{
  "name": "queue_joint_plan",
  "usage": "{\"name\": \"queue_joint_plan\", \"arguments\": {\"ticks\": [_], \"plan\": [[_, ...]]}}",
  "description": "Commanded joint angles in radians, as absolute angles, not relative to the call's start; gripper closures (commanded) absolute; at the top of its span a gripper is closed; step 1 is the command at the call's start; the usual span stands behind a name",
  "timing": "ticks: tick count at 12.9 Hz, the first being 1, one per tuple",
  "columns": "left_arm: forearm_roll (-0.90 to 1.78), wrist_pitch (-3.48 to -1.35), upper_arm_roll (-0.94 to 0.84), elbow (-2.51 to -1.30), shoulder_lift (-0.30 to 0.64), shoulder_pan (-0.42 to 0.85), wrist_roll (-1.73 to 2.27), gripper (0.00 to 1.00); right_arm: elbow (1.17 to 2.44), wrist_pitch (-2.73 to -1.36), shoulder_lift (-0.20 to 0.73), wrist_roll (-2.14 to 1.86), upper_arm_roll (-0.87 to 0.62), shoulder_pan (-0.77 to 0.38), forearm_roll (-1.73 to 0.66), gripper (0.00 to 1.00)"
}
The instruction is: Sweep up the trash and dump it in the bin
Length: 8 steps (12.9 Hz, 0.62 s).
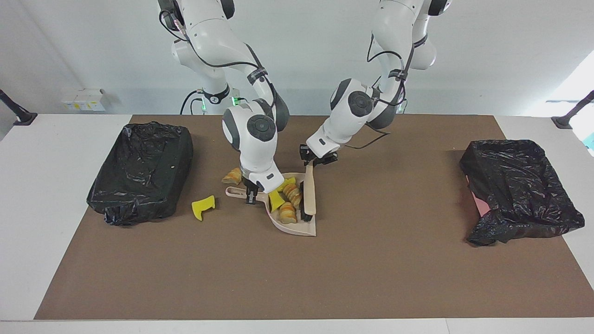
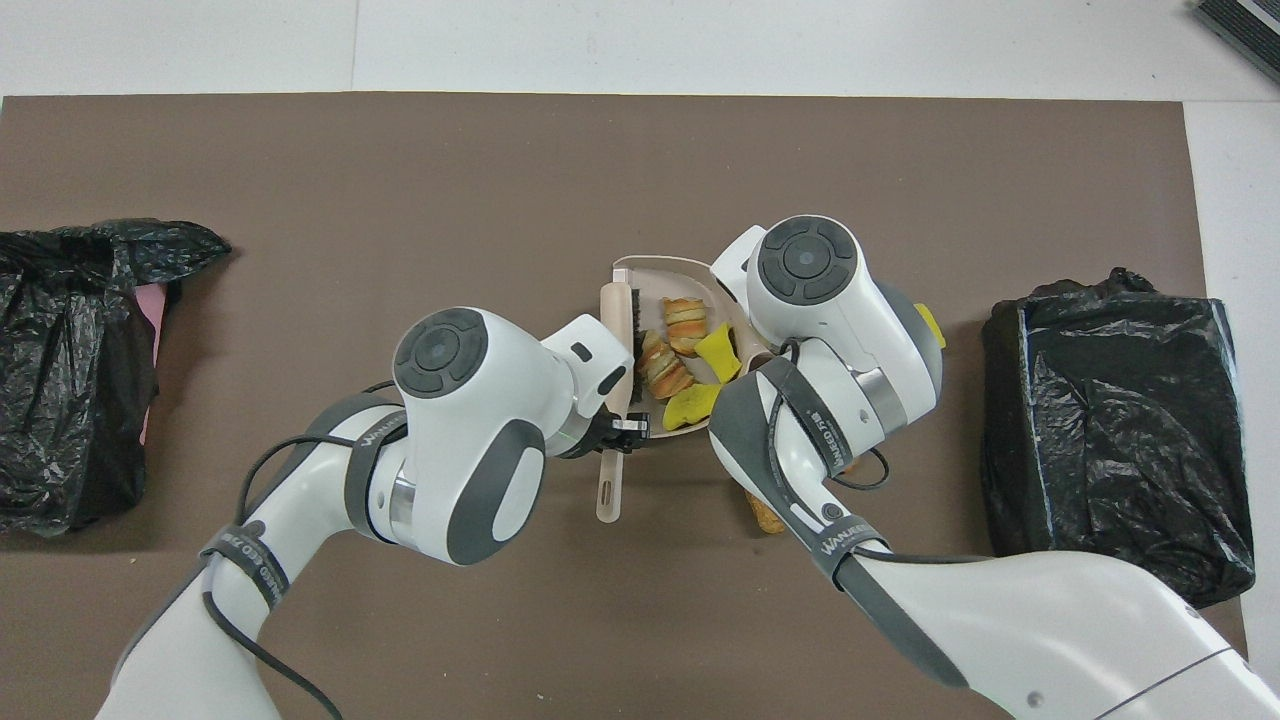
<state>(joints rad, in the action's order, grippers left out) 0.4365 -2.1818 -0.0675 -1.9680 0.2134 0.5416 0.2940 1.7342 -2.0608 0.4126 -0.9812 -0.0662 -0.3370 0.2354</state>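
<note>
A beige dustpan [image 1: 302, 228] lies mid-table, its handle held by my right gripper [image 1: 251, 195], which is shut on it. My left gripper [image 1: 316, 160] is shut on the handle of a beige brush [image 1: 310, 192]; the brush's black bristles rest inside the pan. Trash in the pan: two bread-like lumps [image 2: 685, 322] [image 2: 664, 368] and two yellow foam scraps [image 2: 718, 351] [image 2: 690, 405], crowded between brush and pan wall. Outside the pan, another lump [image 1: 232, 176] lies nearer the robots, and a yellow scrap [image 1: 203, 207] lies toward the right arm's end. In the overhead view the right wrist hides its gripper.
A bin lined with a black bag [image 1: 139, 171] stands at the right arm's end of the brown mat. A second black-bagged bin [image 1: 519, 190] with some pink showing stands at the left arm's end. Bare mat stretches away from the robots past the pan.
</note>
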Motion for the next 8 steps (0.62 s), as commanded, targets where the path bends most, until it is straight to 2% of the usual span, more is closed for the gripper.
{"name": "queue_joint_plan", "arguments": {"ticks": [1,5,8], "plan": [[0.44,-2.067,-0.066,-1.974,0.141,0.468,0.314,1.0,1.753,-2.109,0.4,-0.901,-0.072,-0.33,0.242,1.0],[0.2,-1.95,-0.074,-2.008,0.072,0.48,0.481,1.0,1.724,-2.106,0.35,-0.831,-0.075,-0.296,0.229,1.0],[0.141,-1.995,-0.074,-2.196,-0.05,0.592,0.566,1.0,1.729,-2.077,0.261,-0.99,-0.077,-0.18,0.183,1.0]]}}
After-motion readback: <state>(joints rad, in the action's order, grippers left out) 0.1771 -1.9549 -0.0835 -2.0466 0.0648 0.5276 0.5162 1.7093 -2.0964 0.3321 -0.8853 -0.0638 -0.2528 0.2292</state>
